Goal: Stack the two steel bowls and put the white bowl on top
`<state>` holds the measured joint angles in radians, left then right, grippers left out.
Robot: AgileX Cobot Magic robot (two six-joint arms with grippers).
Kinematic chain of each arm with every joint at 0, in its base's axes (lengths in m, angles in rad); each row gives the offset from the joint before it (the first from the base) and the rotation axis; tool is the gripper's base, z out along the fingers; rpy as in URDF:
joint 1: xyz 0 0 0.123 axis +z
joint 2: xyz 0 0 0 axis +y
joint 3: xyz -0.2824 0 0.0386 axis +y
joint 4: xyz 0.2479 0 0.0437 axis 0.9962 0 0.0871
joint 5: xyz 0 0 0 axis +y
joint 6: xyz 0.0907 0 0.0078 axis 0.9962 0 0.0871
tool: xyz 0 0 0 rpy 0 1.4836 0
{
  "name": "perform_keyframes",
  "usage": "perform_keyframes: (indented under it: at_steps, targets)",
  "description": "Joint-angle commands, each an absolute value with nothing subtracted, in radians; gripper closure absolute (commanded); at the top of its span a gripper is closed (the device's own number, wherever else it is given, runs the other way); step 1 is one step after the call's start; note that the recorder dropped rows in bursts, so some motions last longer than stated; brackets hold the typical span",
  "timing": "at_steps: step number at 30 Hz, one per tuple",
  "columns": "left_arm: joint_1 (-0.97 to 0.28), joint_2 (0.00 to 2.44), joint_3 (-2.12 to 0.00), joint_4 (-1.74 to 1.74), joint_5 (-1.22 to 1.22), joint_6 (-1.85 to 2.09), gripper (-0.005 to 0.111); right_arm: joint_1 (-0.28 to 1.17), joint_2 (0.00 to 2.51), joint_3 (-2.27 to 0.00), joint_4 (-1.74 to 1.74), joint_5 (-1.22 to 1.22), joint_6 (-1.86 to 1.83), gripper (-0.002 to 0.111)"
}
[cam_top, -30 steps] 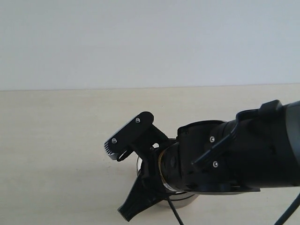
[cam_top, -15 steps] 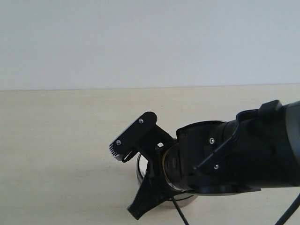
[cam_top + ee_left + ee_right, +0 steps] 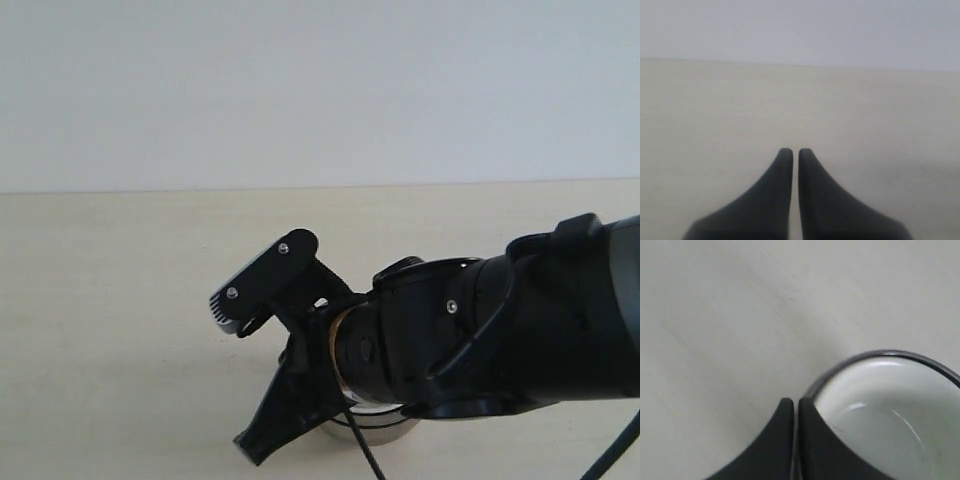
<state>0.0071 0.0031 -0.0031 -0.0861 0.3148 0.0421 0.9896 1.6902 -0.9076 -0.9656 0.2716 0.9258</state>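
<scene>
The white bowl [image 3: 890, 405] with a thin grey rim and a pale, shiny inside fills one corner of the right wrist view. Its rim runs behind the fingers of my right gripper [image 3: 796, 401], which is shut on nothing. In the exterior view only a strip of the stack of bowls shows under the right arm, and the right gripper [image 3: 250, 450] points down to the left. My left gripper [image 3: 791, 150] is shut on nothing over bare table. The white bowl and both steel bowls are in that stack.
The pale wooden table [image 3: 120, 300] stretches back to a white wall [image 3: 320, 90]. The bulky black right arm [image 3: 520, 320] covers the lower right of the exterior view and hides what lies beneath it.
The right gripper first shifted a little right, then swung back left with its wrist camera mount rising. The left wrist scene cannot be compared.
</scene>
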Motion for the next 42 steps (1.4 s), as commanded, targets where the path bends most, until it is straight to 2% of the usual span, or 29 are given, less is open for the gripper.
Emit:
perform_keyframes:
  at_steps: [1,8,26,35,42]
  targets:
    - [0.002,0.0,0.0,-0.086,0.307,0.037,0.103,0.987,1.687,-0.909,-0.978,0.208,0.941,0.108]
    - [0.002,0.0,0.0,-0.086,0.307,0.037,0.103,0.987,1.687,-0.909,-0.978,0.338,0.941,0.108]
    - [0.002,0.0,0.0,-0.086,0.307,0.037,0.103,0.987,1.662,-0.907,-0.976,0.31,0.962,0.108]
    - [0.002,0.0,0.0,-0.086,0.307,0.037,0.103,0.987,1.481,-0.907,-0.976,0.358,0.954,0.108]
    - [0.002,0.0,0.0,-0.086,0.307,0.037,0.103,0.987,1.259,-0.907,-0.851,0.52,0.818,0.108]
